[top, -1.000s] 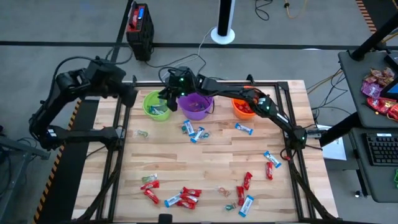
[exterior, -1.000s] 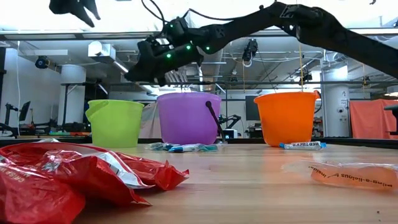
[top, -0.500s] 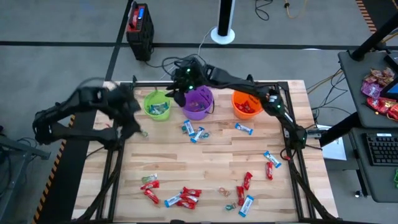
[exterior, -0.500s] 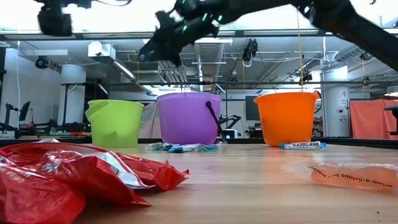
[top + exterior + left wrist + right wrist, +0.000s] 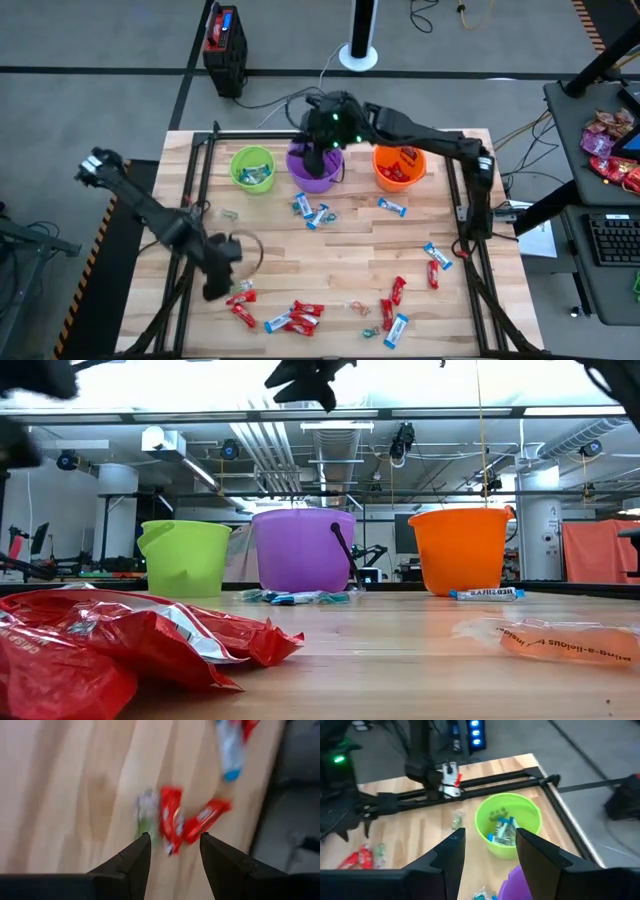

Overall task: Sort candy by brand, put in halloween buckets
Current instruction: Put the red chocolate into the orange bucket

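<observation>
Three buckets stand in a row at the table's far side: lime green point(image 5: 252, 168), purple point(image 5: 315, 172) and orange point(image 5: 397, 168). The green bucket point(image 5: 507, 822) holds blue-and-white candies; the orange one holds red ones. Loose candies lie on the table: blue-and-white ones point(image 5: 312, 212) at the middle, red ones point(image 5: 240, 292) at the near left. My left gripper point(image 5: 217, 285) is open and empty above those red candies point(image 5: 172, 817), beside a small greenish one point(image 5: 146, 815). My right gripper point(image 5: 319, 153) is open and empty, high above the purple bucket point(image 5: 520, 887); it also shows in the low view point(image 5: 305, 375).
More red and blue-and-white candies lie at the near middle point(image 5: 295, 318) and near right point(image 5: 395, 300), point(image 5: 437, 255). Black frame rails point(image 5: 190, 240) run along the table's sides. A red wrapper point(image 5: 120, 650) lies right in front of the low camera. Candy bags point(image 5: 608, 140) sit on a side desk.
My left gripper has swung from beside the green bucket toward the table's near edge, coming down over the red candies at the near left. My right gripper has gone from above the green bucket toward the table's right, over the purple bucket, and has risen.
</observation>
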Tool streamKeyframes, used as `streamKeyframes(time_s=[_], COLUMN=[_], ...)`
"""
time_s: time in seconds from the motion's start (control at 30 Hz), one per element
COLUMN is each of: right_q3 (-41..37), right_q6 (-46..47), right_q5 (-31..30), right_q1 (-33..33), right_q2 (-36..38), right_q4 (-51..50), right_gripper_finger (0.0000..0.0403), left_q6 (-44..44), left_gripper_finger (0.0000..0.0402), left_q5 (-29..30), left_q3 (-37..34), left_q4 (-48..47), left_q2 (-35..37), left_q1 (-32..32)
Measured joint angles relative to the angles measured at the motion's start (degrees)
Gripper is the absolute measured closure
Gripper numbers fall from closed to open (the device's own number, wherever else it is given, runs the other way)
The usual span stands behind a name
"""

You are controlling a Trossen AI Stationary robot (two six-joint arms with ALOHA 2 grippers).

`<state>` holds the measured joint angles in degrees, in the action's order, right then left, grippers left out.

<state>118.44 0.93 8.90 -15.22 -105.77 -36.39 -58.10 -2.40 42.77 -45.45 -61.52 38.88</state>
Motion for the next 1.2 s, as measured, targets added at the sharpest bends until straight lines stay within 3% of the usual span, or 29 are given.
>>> streamKeyframes(time_s=[0.1, 0.23, 0.57, 0.8, 1.03, 1.2], right_q3=[-5.12, -11.67, -22.94, -25.99, -25.99, -25.99], right_q6=[1.03, 3.81, 8.74, 8.82, 8.43, 8.02], right_q5=[-4.14, -4.46, -4.59, -5.08, -5.30, -5.27], right_q1=[2.07, 3.65, 4.61, 4.86, 4.85, 4.85], right_q2=[3.36, 6.60, 13.04, 16.18, 16.52, 16.45], right_q4=[2.91, 6.33, 8.49, 10.18, 10.26, 10.09], right_gripper_finger=[0.0236, 0.0236, 0.0236, 0.0236, 0.0236, 0.0236], left_q6=[-3.92, -5.54, -7.12, -9.05, -8.84, -11.18], left_gripper_finger=[0.0248, 0.0248, 0.0248, 0.0260, 0.0383, 0.0380], left_q5=[0.95, 2.57, 3.58, 3.30, 3.96, 6.36], left_q3=[-0.18, 2.29, 7.01, 6.26, 6.29, 6.28], left_q4=[1.96, 4.50, 4.29, 7.43, 7.76, 6.34], left_q2=[-6.09, -13.69, -28.11, -31.22, -30.08, -27.99], left_q1=[6.39, 11.44, 12.23, 12.25, 12.23, 12.09])
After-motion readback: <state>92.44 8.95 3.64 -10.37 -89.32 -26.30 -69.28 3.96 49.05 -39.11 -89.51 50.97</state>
